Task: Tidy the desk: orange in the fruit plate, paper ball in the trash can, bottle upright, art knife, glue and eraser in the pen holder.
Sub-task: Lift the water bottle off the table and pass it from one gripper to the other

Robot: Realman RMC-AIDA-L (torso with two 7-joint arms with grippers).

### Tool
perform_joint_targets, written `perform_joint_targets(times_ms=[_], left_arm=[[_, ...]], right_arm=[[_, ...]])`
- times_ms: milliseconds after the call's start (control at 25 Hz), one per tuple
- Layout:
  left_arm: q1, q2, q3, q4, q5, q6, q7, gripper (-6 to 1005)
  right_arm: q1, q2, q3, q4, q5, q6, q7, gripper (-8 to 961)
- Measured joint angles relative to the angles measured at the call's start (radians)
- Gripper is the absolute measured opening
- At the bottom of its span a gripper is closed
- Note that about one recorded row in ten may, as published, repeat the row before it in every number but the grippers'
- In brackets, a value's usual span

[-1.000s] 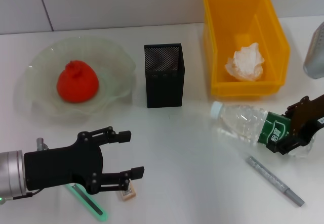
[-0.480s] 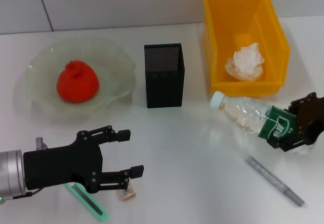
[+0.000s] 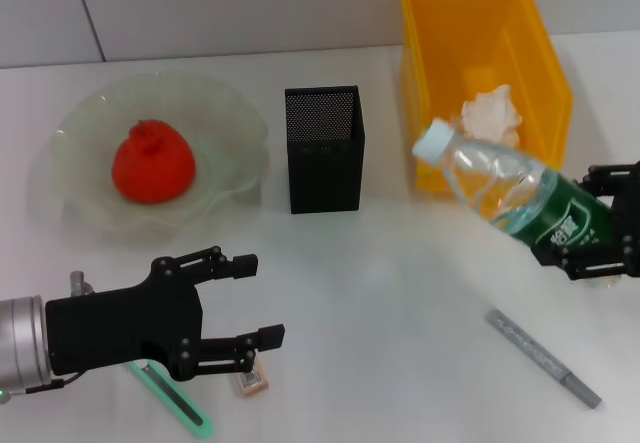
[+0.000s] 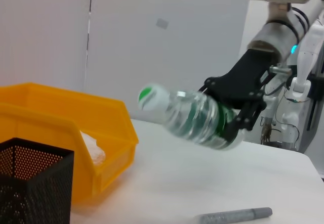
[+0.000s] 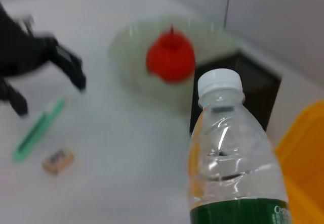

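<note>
My right gripper (image 3: 586, 221) is shut on the base of the clear bottle (image 3: 505, 191), which hangs above the table, tilted with its white cap up and to the left; the bottle (image 4: 195, 119) also shows in the left wrist view. The orange (image 3: 152, 161) lies in the fruit plate (image 3: 232, 123). Inside the yellow trash can (image 3: 478, 23) sits the paper ball (image 3: 490, 113). The grey glue (image 3: 543, 359) lies on the table below the bottle. My left gripper (image 3: 252, 303) hovers open just above the eraser (image 3: 250, 377) and the mint-green art knife (image 3: 172, 399). The black pen holder (image 3: 324, 149) stands mid-table.
The pen holder stands between the fruit plate and the trash can, only a few centimetres from each. A white wall runs along the back of the table. Bare tabletop (image 3: 400, 303) lies between the two grippers.
The right gripper has lifted the bottle off the table and swung its cap end upward. The left arm has stayed in place.
</note>
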Motion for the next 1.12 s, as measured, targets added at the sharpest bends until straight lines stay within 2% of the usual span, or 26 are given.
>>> perform_joint_targets(times_ms=[200, 280, 320, 440, 520, 560, 720, 760, 920, 960, 1120], left_arm=[[0.001, 0.0, -0.003, 0.0, -0.016, 0.0, 0.0, 841], [0.001, 0.0, -0.003, 0.0, -0.024, 0.0, 0.0, 841], [0.001, 0.0, -0.003, 0.0, -0.024, 0.0, 0.0, 841], [0.006, 0.001, -0.021, 0.0, -0.06, 0.0, 0.0, 841], [0.007, 0.0, -0.035, 0.0, -0.074, -0.001, 0.002, 841], [0.007, 0.0, -0.035, 0.0, -0.074, -0.001, 0.002, 841], [0.013, -0.001, -0.041, -0.002, -0.123, -0.005, 0.01, 841], [0.015, 0.0, -0.04, -0.003, -0.138, -0.006, 0.01, 841], [0.015, 0.0, -0.041, -0.03, -0.2, -0.009, 0.028, 840], [0.015, 0.0, -0.041, -0.03, -0.2, -0.009, 0.028, 840], [0.01, 0.0, -0.051, -0.051, -0.217, -0.009, 0.049, 840]], right_arm=[[-0.048, 0.001, 0.072, 0.112, 0.193, 0.0, -0.18, 762], [-0.056, 0.0, 0.094, 0.176, 0.255, 0.004, -0.254, 762], [-0.055, -0.001, 0.113, 0.248, 0.302, 0.009, -0.324, 762], [-0.042, -0.001, 0.126, 0.319, 0.32, 0.019, -0.391, 762], [-0.008, 0.0, 0.141, 0.442, 0.333, 0.036, -0.506, 762], [-0.008, 0.0, 0.141, 0.442, 0.333, 0.036, -0.506, 762], [0.063, -0.004, 0.162, 0.645, 0.371, 0.053, -0.676, 762], [0.063, -0.004, 0.162, 0.645, 0.371, 0.053, -0.676, 762], [0.144, -0.004, 0.223, 0.838, 0.386, 0.052, -0.847, 762], [0.144, -0.004, 0.223, 0.838, 0.386, 0.052, -0.847, 762], [0.203, -0.005, 0.256, 0.973, 0.393, 0.051, -0.972, 763]])
